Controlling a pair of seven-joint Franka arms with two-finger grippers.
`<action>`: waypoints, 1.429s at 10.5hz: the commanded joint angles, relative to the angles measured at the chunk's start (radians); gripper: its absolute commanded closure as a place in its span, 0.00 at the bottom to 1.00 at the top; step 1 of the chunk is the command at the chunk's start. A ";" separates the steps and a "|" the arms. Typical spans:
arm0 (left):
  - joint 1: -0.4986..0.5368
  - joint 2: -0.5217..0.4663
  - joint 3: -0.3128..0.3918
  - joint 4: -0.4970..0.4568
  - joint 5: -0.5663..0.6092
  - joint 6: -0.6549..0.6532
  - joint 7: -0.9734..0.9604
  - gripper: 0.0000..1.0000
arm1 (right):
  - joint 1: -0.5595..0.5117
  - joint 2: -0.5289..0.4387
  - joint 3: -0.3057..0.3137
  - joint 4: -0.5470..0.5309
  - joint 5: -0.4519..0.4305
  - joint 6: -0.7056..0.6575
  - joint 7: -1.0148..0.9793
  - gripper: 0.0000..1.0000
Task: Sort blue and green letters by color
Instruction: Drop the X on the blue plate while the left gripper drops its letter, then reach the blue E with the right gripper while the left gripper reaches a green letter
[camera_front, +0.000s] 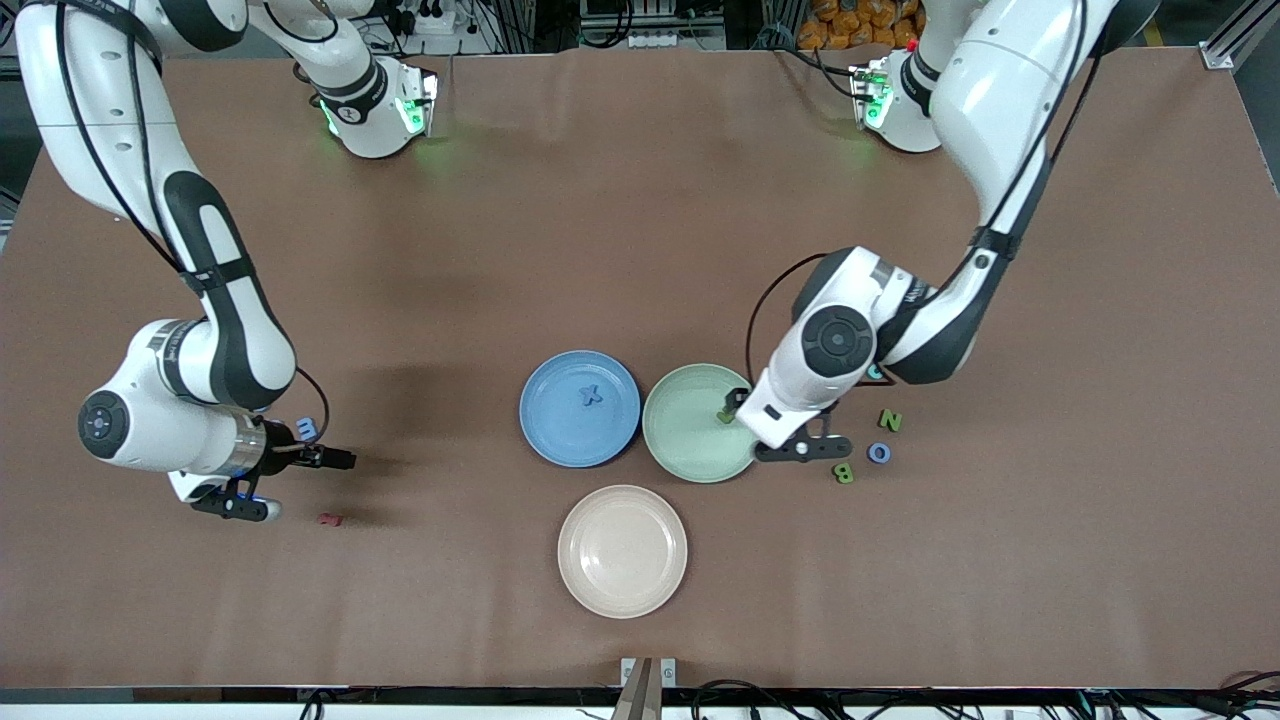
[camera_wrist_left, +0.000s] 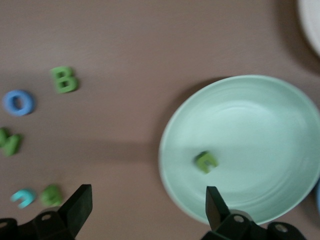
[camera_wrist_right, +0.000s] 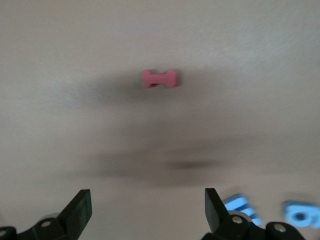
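Green letter just dropped on green plate; next pick pending.
Front view: left pincer (camera_front: 738, 408) wide over green plate (camera_front: 690, 455); X (camera_front: 591, 396) on blue plate (camera_front: 560, 440). Left wrist view: green letter (camera_wrist_left: 206, 161) lies free; the green one beside the light-blue letter seems next. Right wrist view: right pincer (camera_wrist_right: 148, 210) wide, beside blue letter (camera_wrist_right: 241, 206) we judge it should grasp.

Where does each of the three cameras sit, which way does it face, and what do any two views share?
Front view: high across the table, facing both arms' bases; shows both arms, the blue plate and the green plate.
Left wrist view: on the left arm's wrist, looking down; the open left gripper frames the green plate holding a green letter.
Right wrist view: on the right arm's wrist, looking down; the open right gripper frames the red letter.
Shared: front and left wrist views both show the green B.
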 joint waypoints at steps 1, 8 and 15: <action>0.037 -0.154 -0.005 -0.186 0.027 -0.064 -0.022 0.00 | -0.054 0.000 0.015 0.001 -0.068 -0.041 -0.253 0.00; 0.144 -0.241 -0.012 -0.508 0.026 0.246 -0.023 0.01 | -0.079 -0.136 0.015 -0.324 -0.192 0.182 -0.515 0.00; 0.178 -0.219 -0.009 -0.611 0.029 0.410 -0.011 0.14 | -0.090 -0.086 0.015 -0.320 -0.199 0.255 -0.515 0.00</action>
